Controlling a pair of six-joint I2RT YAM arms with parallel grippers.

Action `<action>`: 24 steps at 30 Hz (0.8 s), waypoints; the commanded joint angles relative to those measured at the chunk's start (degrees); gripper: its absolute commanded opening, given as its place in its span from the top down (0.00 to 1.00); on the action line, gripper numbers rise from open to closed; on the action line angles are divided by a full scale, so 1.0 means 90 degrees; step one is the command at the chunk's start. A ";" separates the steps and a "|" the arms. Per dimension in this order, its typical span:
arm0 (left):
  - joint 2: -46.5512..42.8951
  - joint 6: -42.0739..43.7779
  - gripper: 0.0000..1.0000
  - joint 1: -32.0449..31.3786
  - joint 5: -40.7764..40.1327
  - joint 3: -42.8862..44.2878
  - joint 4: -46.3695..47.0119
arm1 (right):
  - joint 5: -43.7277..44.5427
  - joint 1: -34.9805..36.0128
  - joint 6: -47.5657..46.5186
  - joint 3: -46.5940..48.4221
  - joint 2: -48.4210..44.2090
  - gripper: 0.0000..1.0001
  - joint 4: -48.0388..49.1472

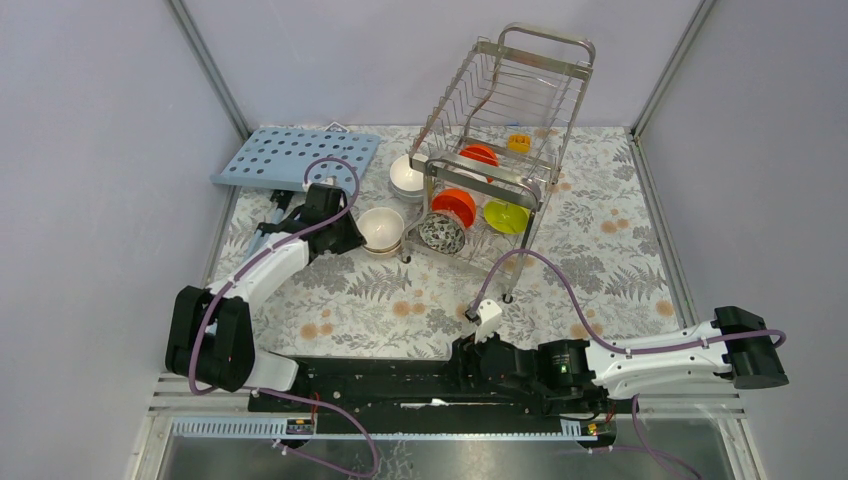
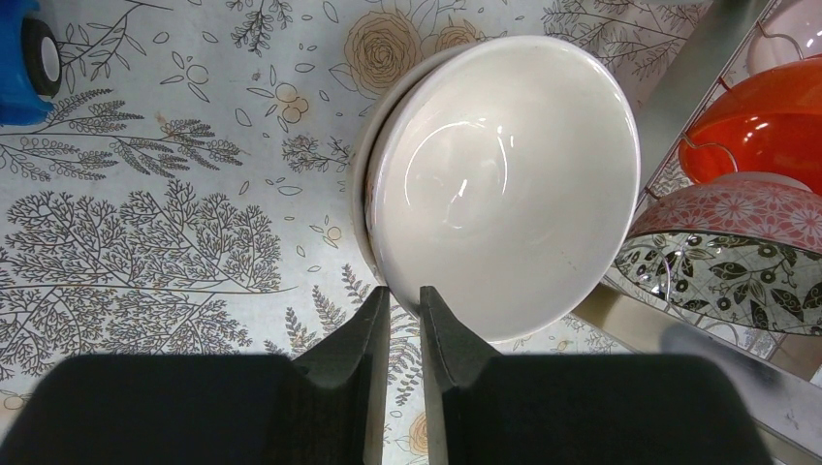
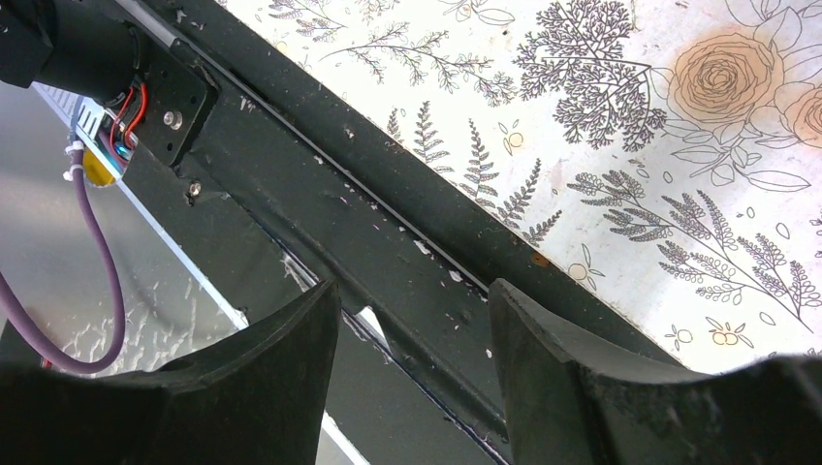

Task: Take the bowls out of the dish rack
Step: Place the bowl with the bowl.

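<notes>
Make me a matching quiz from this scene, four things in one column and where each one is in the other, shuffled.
1 lime-green bowl
2 cream bowl
3 right gripper
4 light-blue board

A over the black base rail
B lower tier of the dish rack
C far-left corner of the table
D on the table beside the left gripper

Pairs: 1-B, 2-D, 3-A, 4-C

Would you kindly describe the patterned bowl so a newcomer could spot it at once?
Find the tall steel wire dish rack at the back. In its lower tier, the patterned bowl sits leftmost, black-and-white beside the plain orange bowl and lime-green bowl.
</notes>
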 commanded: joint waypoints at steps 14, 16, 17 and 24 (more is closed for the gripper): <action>-0.1627 0.0309 0.25 0.0005 0.0288 0.0497 -0.0627 | 0.0748 0.0055 -0.0433 0.0773 -0.0745 0.35 -0.1470; -0.2005 0.0421 0.20 0.0004 0.0474 0.0371 -0.0636 | 0.0849 0.0056 -0.0636 0.1024 -0.0992 0.35 -0.1926; -0.2186 0.0475 0.18 0.0004 0.0586 0.0296 -0.0642 | 0.0902 0.0059 -0.0727 0.1160 -0.1142 0.35 -0.2149; -0.3296 0.0651 0.08 0.0004 0.1010 -0.0267 -0.0576 | 0.1932 0.0059 -0.1188 0.2338 -0.2101 0.33 -0.3659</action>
